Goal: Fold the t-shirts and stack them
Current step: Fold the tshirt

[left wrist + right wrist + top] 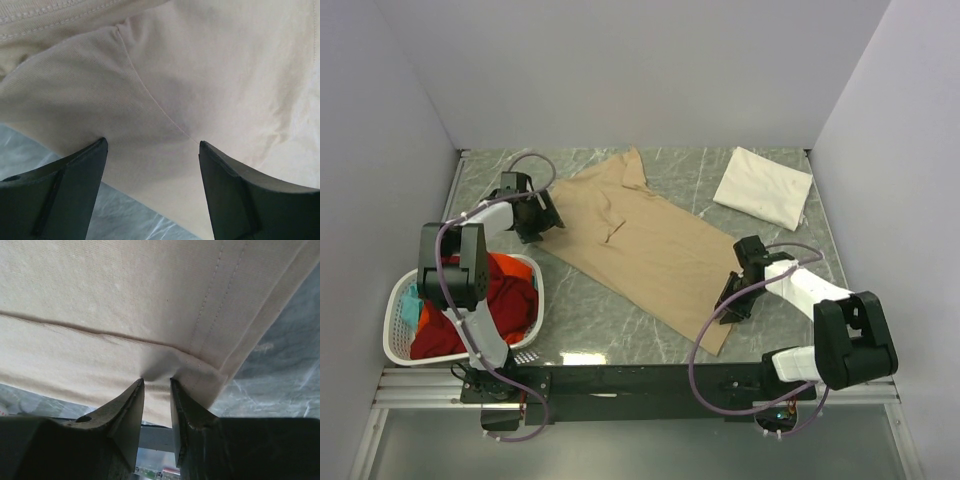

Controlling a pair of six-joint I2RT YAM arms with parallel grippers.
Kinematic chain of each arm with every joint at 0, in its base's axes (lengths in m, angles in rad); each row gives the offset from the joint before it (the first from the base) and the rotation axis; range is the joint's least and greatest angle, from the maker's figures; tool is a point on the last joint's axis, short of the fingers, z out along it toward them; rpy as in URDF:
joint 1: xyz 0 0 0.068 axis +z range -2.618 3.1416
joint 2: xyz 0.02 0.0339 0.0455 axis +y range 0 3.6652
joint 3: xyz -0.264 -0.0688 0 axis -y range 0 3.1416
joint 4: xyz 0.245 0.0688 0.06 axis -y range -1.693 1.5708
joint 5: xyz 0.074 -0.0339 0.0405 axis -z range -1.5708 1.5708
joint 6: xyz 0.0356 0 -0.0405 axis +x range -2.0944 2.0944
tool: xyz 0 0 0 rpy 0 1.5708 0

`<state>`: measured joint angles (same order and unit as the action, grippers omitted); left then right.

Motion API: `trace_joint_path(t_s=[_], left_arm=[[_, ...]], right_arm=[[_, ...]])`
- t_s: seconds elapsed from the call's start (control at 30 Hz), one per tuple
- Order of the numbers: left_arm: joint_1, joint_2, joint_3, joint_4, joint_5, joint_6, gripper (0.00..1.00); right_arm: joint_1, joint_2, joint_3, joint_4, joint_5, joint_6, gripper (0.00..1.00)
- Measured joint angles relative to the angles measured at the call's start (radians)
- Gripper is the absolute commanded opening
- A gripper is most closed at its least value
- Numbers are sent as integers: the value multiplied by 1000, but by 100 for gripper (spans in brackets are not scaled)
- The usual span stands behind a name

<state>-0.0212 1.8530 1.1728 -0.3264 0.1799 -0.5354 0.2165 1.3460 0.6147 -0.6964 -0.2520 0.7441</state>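
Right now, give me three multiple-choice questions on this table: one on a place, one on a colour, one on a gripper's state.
1. Where is the folded white shirt? A: far right corner of the table. B: near left corner. C: on top of the spread-out shirt.
2. What colour is the spread-out shirt? A: red. B: tan. C: teal.
3. What is the right gripper doing? A: open above bare table. B: closed on the white shirt. C: part open over the spread-out shirt's hem.

Answers:
1 A, it lies alone by the far right walls.
2 B, every view shows tan cloth.
3 C, the right wrist view shows hem cloth flat beneath its part-open fingers.
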Motion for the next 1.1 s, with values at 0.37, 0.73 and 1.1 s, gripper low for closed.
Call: trace_joint_path(t_s=[0.37,0.73,1.1], left_arm=[[37,-92,-98,-49,-74,-2,82],[57,-161,-172,-63,-103,-4,83],[65,-219,-113,-171,-156,-21,83]], right_arm=[[94,-59,-46,-15,-2,73,36],[133,-114,-80,-26,-4,104,36],[134,-206,33,-207,104,101,47]])
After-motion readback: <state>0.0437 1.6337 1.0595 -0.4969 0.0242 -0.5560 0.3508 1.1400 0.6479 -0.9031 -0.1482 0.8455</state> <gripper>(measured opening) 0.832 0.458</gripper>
